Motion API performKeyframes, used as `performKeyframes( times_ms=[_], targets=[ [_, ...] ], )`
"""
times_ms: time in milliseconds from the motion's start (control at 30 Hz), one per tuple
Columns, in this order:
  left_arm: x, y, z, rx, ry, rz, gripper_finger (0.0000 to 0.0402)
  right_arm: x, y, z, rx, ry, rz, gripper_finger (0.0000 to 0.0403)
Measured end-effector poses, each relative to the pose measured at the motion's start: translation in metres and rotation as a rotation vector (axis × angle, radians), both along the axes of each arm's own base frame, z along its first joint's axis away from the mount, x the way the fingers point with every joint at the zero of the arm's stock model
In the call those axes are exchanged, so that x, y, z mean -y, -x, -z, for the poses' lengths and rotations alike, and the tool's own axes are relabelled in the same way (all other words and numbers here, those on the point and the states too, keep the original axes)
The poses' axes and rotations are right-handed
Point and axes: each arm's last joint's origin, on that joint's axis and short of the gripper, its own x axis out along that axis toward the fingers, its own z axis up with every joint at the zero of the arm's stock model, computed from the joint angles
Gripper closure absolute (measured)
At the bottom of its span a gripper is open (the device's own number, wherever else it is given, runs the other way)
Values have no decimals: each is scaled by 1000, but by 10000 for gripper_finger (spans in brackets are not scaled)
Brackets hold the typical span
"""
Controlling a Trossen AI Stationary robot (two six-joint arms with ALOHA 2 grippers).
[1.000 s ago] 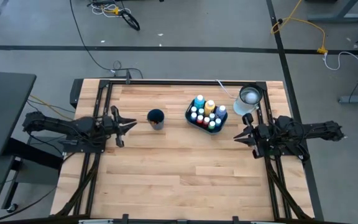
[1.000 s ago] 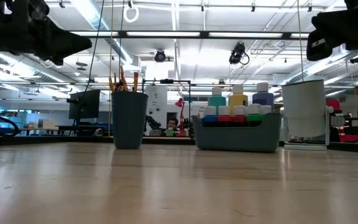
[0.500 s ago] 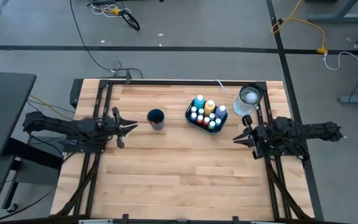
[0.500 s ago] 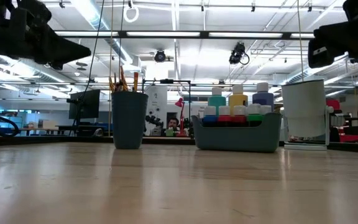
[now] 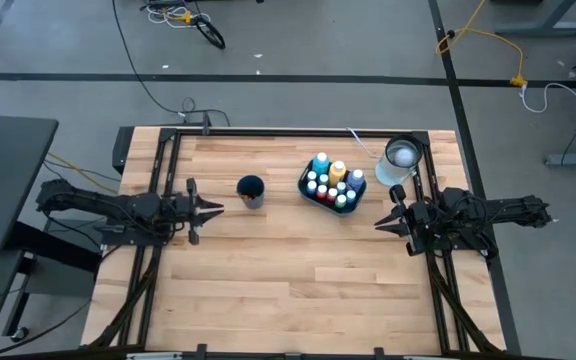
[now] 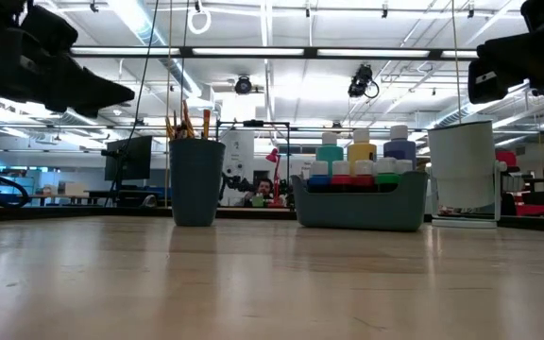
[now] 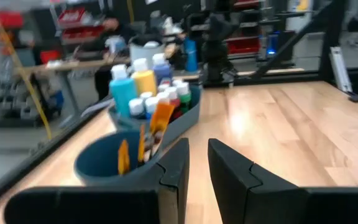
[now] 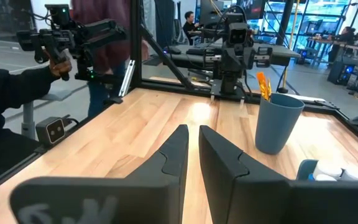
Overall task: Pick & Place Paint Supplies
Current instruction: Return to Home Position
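Well, I count two grippers. My left gripper (image 5: 218, 207) hangs over the table's left side and my right gripper (image 5: 379, 222) over its right, the left with fingers slightly apart, the right with fingers pressed together, and both holding nothing. Between them stand one blue plastic cup (image 6: 196, 184) and one dark tray (image 6: 357, 210) of about a dozen white-capped paint bottles (image 6: 360, 151). One white tub (image 6: 461, 170) stands beyond the tray. All sit on the pale wooden table (image 5: 298, 270). Behind is a workshop with long ceiling lights (image 6: 281, 52). About four thin paintbrushes (image 6: 187, 121) stand in the cup, pointing up.
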Motion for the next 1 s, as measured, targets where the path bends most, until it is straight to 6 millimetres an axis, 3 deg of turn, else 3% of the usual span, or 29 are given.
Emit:
performKeyframes(
  times_ms=[133,1000],
  targets=[
    [0,0,0,-7,-69,12,334,0,0,0,0,0,0,360],
    [0,0,0,-12,-68,4,334,0,0,0,0,1,0,360]
  ],
)
